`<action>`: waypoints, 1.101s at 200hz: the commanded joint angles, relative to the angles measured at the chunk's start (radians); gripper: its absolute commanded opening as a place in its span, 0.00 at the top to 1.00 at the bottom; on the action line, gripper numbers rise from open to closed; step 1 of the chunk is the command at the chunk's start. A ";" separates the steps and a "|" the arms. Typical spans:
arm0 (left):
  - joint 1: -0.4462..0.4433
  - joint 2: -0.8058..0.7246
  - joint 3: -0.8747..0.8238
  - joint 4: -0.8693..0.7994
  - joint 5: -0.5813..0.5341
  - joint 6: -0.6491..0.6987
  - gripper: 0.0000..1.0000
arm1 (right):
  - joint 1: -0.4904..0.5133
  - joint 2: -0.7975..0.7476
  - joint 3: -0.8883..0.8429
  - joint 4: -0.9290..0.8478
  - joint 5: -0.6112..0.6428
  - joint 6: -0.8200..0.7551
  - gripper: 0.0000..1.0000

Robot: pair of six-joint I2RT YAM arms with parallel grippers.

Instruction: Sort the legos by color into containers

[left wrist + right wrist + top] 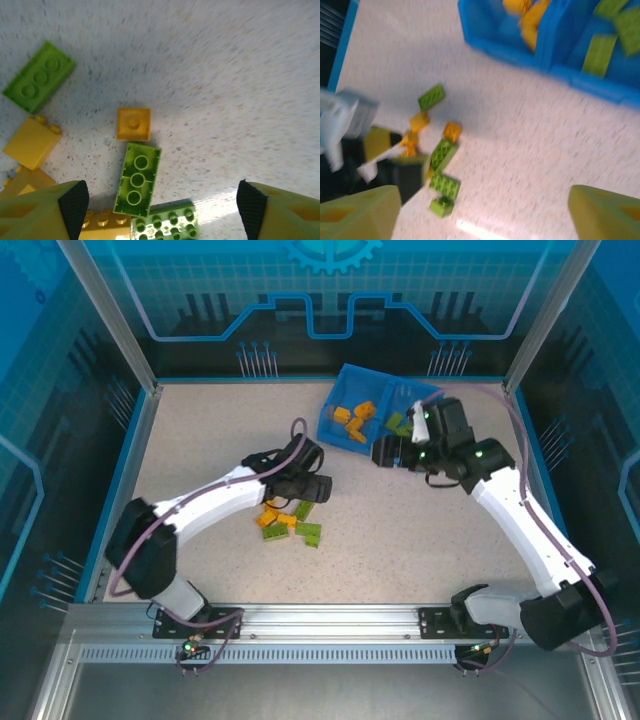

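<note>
From above, the tray (340, 425) sits at the far side of the table (200, 430), with orange bricks (352, 420) in its left half and green bricks (400, 424) in its right. The loose bricks (290, 523) lie well apart from it, just beside the left gripper (318, 487). The right gripper (385, 452) hangs at the tray's near edge.

In the left wrist view the left gripper's fingers (75, 202) stand wide apart and hold nothing. An upturned green brick (137, 179) lies between them, with a small orange brick (133, 123) just beyond it. These pieces look light, hard and smooth-walled (likely to skid if nudged). A pinch across the two long flat sides should serve best, though neighbours crowd the green one's near end.

In the right wrist view (blurred) the right gripper's fingers (362, 212) also gape, empty, above bare table between tray and pile.
</note>
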 commanded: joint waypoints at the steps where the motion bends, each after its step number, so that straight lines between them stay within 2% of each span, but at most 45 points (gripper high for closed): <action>1: 0.000 0.086 0.047 -0.126 -0.040 -0.048 0.23 | 0.085 -0.063 -0.068 -0.033 0.000 0.110 0.03; 21: 0.001 0.147 0.057 -0.114 -0.034 -0.045 0.27 | 0.129 -0.099 -0.107 -0.037 0.030 0.148 0.00; 70: 0.006 0.241 0.045 -0.079 0.013 -0.039 0.35 | 0.139 -0.096 -0.099 -0.068 0.032 0.142 0.00; 122: 0.013 0.273 0.003 -0.005 0.047 -0.035 0.59 | 0.147 -0.088 -0.072 -0.057 -0.003 0.134 0.00; 156: 0.013 0.206 -0.002 0.020 0.095 -0.018 0.69 | 0.147 -0.060 -0.037 -0.058 -0.085 0.136 0.01; 196: -0.042 0.067 0.124 0.000 0.160 0.011 0.72 | 0.144 -0.090 0.002 -0.057 -0.063 0.160 0.01; 220: -0.087 0.102 0.287 -0.009 0.183 0.047 0.72 | 0.119 -0.113 0.044 -0.074 -0.023 0.145 0.00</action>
